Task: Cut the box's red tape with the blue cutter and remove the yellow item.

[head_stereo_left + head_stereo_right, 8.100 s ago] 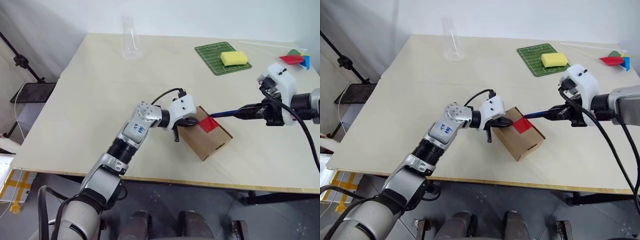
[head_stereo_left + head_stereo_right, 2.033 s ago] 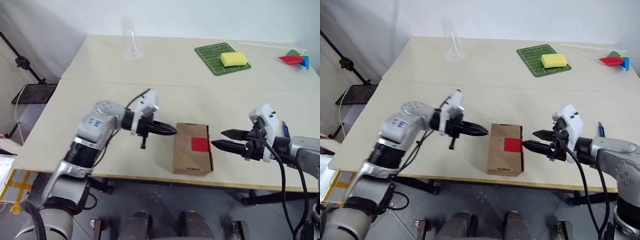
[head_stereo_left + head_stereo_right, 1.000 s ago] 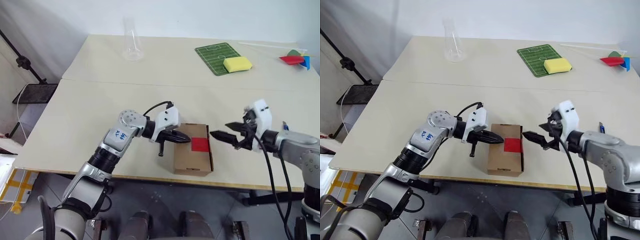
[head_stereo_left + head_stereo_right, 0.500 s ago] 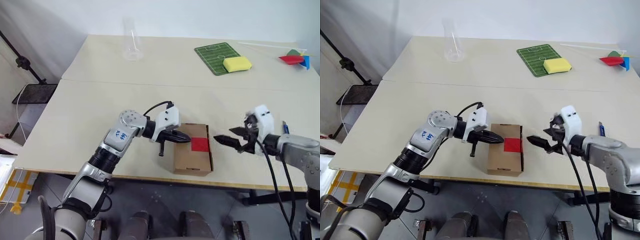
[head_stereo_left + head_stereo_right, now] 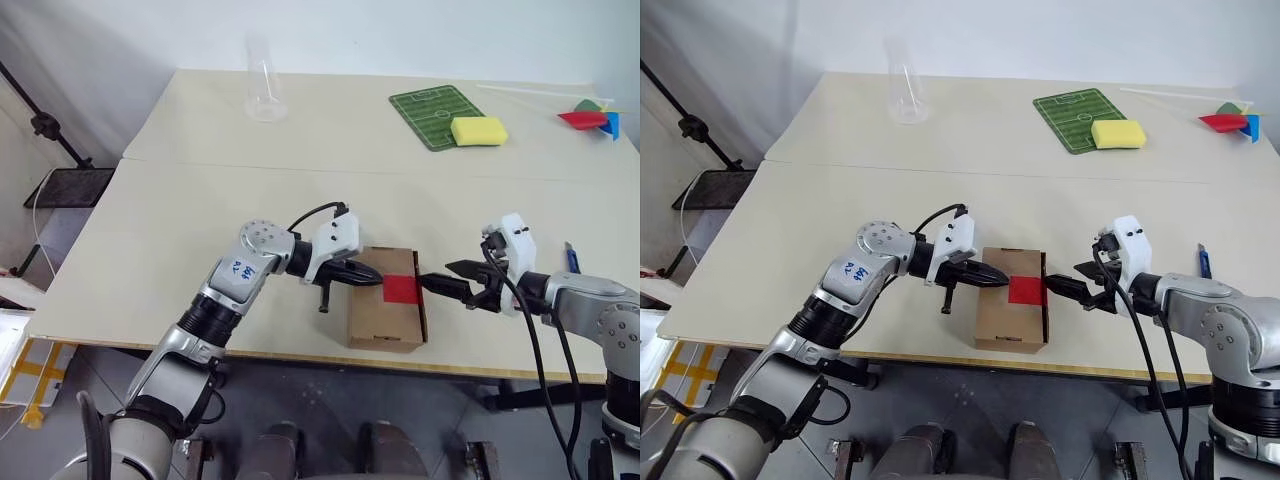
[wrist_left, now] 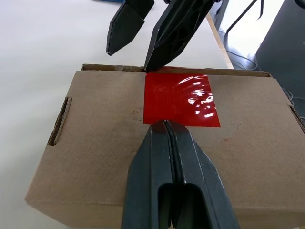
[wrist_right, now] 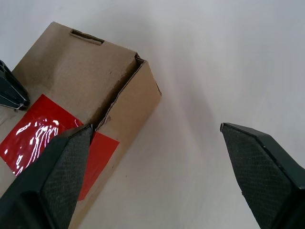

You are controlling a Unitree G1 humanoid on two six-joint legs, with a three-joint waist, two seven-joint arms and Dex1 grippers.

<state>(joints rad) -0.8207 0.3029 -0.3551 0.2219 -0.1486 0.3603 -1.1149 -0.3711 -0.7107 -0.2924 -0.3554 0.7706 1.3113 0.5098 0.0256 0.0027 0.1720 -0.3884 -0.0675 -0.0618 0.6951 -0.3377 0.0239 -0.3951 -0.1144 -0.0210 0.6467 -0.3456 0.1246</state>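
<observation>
blue cutter beside right hand

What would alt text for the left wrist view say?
The shut left pincer rests its tip at the near edge of the red tape on the brown box. From the far side, the open right pincer reaches in, one finger touching the box's far edge at the tape.

Silver-grey arms, white wrists, black cables, black-fingered tools

A lab/test setup is suggested: plain pale surface, white backdrop, black stand, clear beaker.
</observation>
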